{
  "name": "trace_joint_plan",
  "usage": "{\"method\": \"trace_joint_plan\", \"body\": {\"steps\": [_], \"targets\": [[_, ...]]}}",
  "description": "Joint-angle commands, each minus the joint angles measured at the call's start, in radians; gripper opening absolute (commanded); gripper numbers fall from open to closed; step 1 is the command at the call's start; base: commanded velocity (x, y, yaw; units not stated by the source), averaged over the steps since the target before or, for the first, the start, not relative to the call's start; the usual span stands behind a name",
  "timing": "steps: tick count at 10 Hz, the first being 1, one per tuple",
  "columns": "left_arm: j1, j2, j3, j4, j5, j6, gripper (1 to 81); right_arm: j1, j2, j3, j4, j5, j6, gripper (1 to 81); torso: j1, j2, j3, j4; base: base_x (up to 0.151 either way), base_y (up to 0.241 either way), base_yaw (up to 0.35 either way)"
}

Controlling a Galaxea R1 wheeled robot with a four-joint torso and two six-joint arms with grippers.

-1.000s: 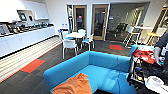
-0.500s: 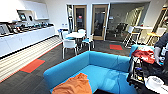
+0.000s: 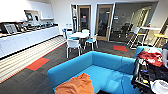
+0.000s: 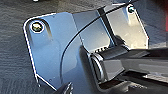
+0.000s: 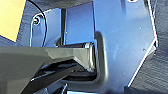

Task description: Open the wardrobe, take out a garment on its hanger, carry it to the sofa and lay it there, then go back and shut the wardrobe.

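— End effector first: what do the wrist cameras give?
— Neither end effector can be read. Both wrist views show the robot's own dark, glossy plate and jointed bar above ribbed grey carpet; I cannot tell whether either is open or closed, or holding anything.
— And the garment?
— The garment (image 3: 75, 86), soft rust-orange cloth, lies crumpled in loose folds on the near left part of the sofa's seat. I cannot make out the hanger.
— Describe the sofa.
— The sofa (image 3: 100, 63) is bright blue upholstery, smooth and padded, with a low rounded back and thick rounded arms.
— Around it?
— To the right, a red cloth (image 3: 151, 58) with white print is draped over dark equipment. Farther off stand white chairs (image 3: 73, 45) around a pale tabletop (image 3: 79, 34). Along the left wall runs a long white counter (image 3: 27, 37). The carpet (image 3: 22, 82) is dark grey with red-orange patches and a pale striped band. Wood-framed glass doors (image 3: 104, 22) stand at the far side.
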Motion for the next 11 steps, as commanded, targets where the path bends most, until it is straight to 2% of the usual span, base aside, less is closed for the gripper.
{"method": "trace_joint_plan", "body": {"steps": [1, 11], "targets": [[-0.033, 0.000, -0.004, 0.011, 0.037, 0.002, 81.1, 0.035, 0.012, 0.001, -0.002, -0.046, -0.004, 81.1, 0.001, 0.000, 0.000, 0.000, 0.000, 0.000, 0.223], [-0.035, 0.003, -0.004, 0.013, 0.040, 0.015, 81.1, 0.042, 0.014, 0.007, -0.004, -0.055, -0.004, 81.1, 0.001, 0.000, 0.000, 0.000, 0.000, 0.000, 0.231]]}}
